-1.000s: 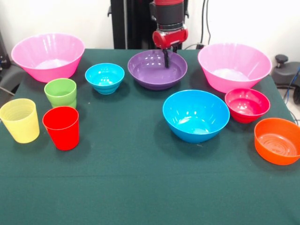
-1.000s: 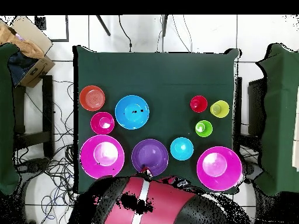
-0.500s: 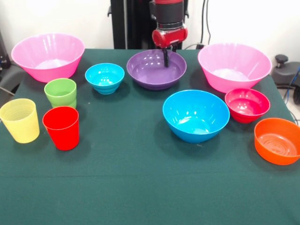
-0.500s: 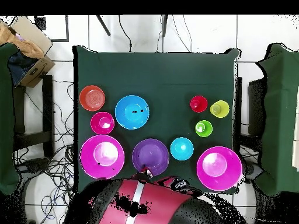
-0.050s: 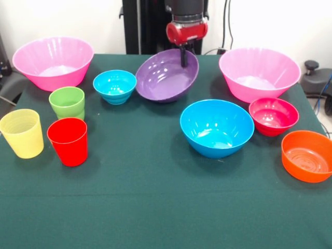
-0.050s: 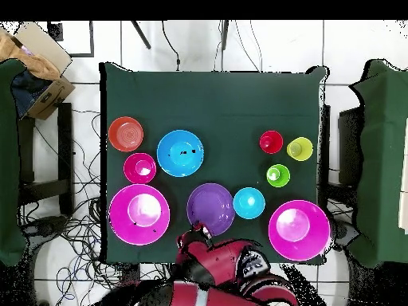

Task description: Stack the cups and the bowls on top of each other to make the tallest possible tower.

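While the green-clothed table [image 5: 155,207] carries all ten pieces separately, nothing is stacked on anything. Largest first: two large pink bowls sit at the far corners in the front view, one at the left [image 5: 53,61] and one at the right [image 5: 259,72].

The purple bowl [image 5: 167,77] lies between them at the far edge. It is tilted, its far right rim raised and its opening tipped toward the camera, with its lower left side down by the cloth. The gripper [image 5: 183,57] comes straight down from above onto that raised rim. One dark finger [image 5: 183,56] shows against the inside wall of the bowl, just below the rim. The jaws appear clamped on the rim, the bowl hanging from them on that side. In the overhead view the gripper [image 6: 203,232] sits at the edge of the purple bowl nearest the robot's base.

The blue bowl [image 5: 217,127] stands upright on the cloth, nearer the camera and to the right of the purple one, well apart from the gripper. An orange bowl [image 5: 307,155] sits at the right edge. A crimson bowl [image 5: 273,116] sits between the blue bowl and the right pink bowl. A cyan bowl [image 5: 114,86] stands just beside the purple bowl's lowered left side.

Three cups cluster at the left, all upright: yellow cup [image 5: 22,133], red cup [image 5: 68,141], green cup [image 5: 67,102].
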You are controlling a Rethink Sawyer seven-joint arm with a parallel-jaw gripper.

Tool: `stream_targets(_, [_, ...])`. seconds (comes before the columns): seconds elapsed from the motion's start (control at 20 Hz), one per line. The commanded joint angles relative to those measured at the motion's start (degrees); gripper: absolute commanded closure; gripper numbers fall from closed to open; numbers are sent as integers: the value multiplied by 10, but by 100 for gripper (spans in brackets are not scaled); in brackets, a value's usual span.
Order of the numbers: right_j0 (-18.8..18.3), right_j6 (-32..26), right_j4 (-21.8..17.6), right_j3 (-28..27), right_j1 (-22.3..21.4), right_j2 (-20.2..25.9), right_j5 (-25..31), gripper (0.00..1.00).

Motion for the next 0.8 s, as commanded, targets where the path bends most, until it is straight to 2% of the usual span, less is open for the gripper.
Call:
stream_targets(0.05, [-60, 7, 83, 59, -187, 178, 242, 100])
stream_targets(0.2, [-64, -18, 120, 70, -236, 199, 301, 100])
stream_targets(0.45, [-70, -41, 153, 68, -276, 224, 370, 100])
stream_targets(0.8, [-93, -52, 174, 75, -308, 258, 409, 100])
